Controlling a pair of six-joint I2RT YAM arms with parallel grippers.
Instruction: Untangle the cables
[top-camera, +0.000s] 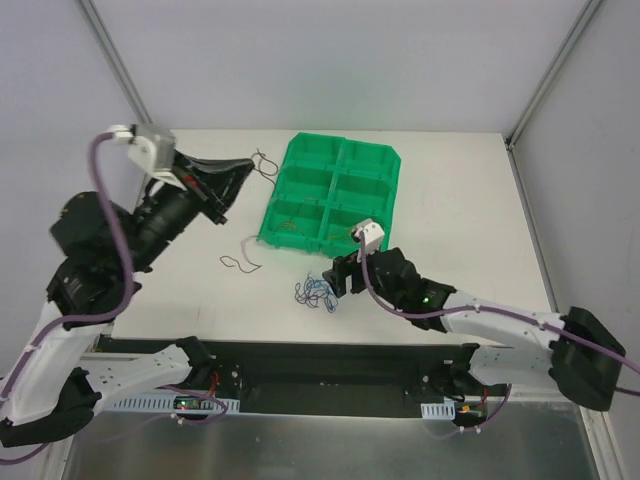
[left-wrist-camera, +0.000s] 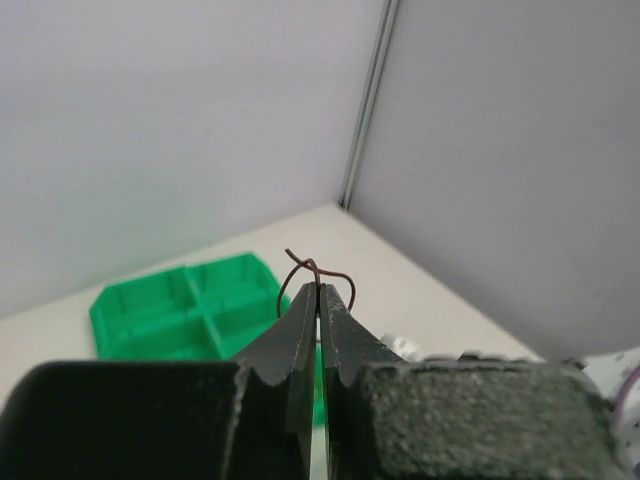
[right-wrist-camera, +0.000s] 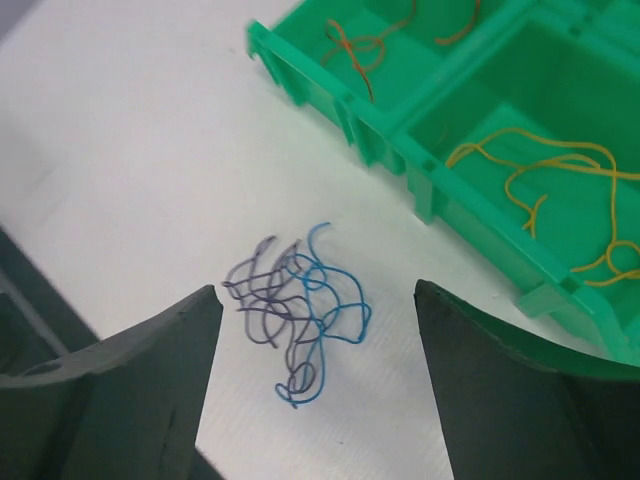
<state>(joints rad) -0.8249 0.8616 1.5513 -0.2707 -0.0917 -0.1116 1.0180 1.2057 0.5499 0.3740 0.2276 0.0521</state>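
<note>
White table (top-camera: 450, 200), green compartment tray (right-wrist-camera: 395, 150) just beyond the spread jaws of the right gripper (right-wrist-camera: 315, 300), blue and purple cable tangle (right-wrist-camera: 300, 312) between those jaws, dark cable (top-camera: 240, 263) held in the air in the closed jaws of the left gripper (left-wrist-camera: 318, 300)

Bright even light; near wrist foregrounds blurred.

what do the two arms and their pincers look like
The left arm and right arm: white links, black joints, a purple cable along each, white camera block at the wrist. The left pincer and right pincer: black, wedge-shaped fingers. Small green light on the right arm.
</note>
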